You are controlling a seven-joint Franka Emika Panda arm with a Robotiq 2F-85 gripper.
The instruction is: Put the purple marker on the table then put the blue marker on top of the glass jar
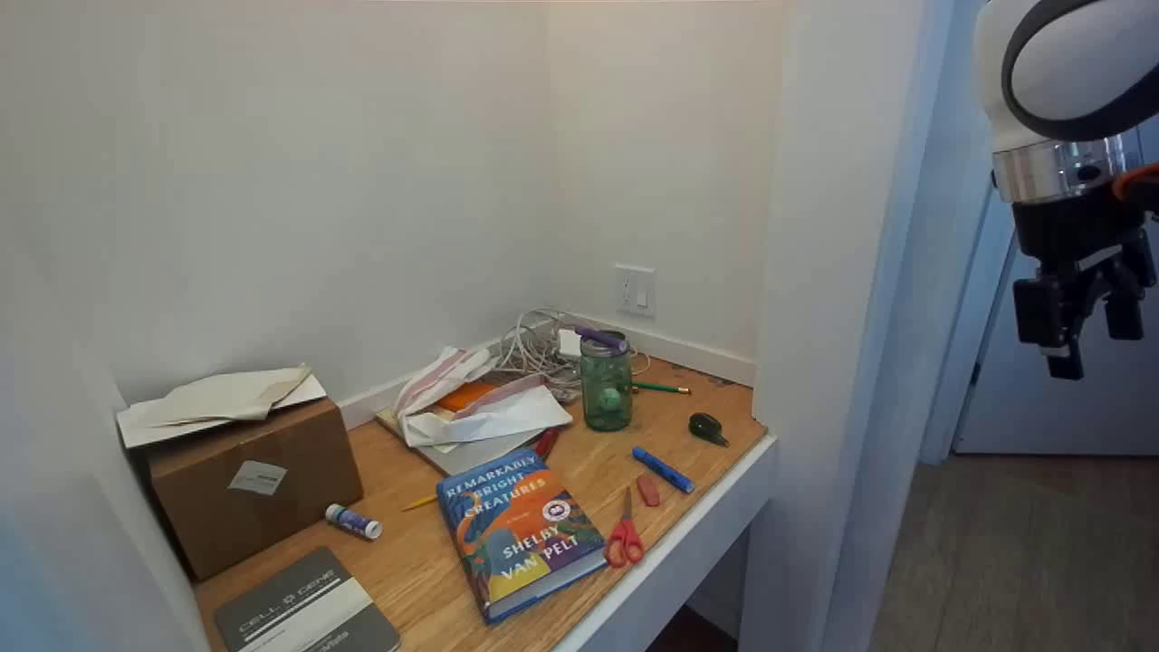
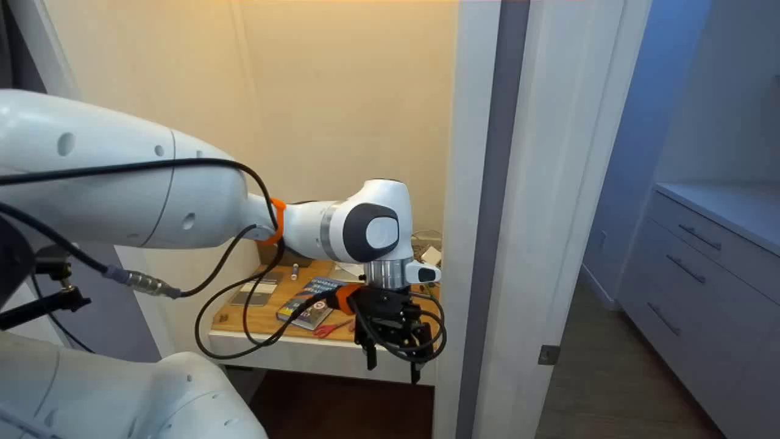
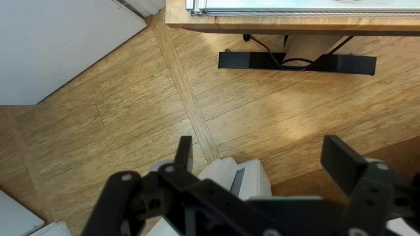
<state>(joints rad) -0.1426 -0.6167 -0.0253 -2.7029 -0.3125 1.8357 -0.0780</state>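
Observation:
The purple marker (image 1: 600, 339) lies across the top of the glass jar (image 1: 606, 389), which stands upright near the table's back right corner in an exterior view. The blue marker (image 1: 664, 469) lies on the table (image 1: 665, 426) in front of the jar, near the white front edge. The table also shows in an exterior view (image 2: 244, 317), where the arm hides the jar and both markers. My gripper (image 1: 1096, 349) is open and empty, pointing down, off the table beyond the door jamb. It also shows in an exterior view (image 2: 393, 366). In the wrist view the fingers (image 3: 258, 147) are wide apart above the floor.
A book (image 1: 522, 530), red scissors (image 1: 625, 534), a pink eraser (image 1: 647, 490) and a dark green item (image 1: 707, 428) lie around the blue marker. Cables (image 1: 543, 349) lie behind the jar. A cardboard box (image 1: 258, 480) stands left. A door jamb (image 2: 475, 244) stands beside the gripper.

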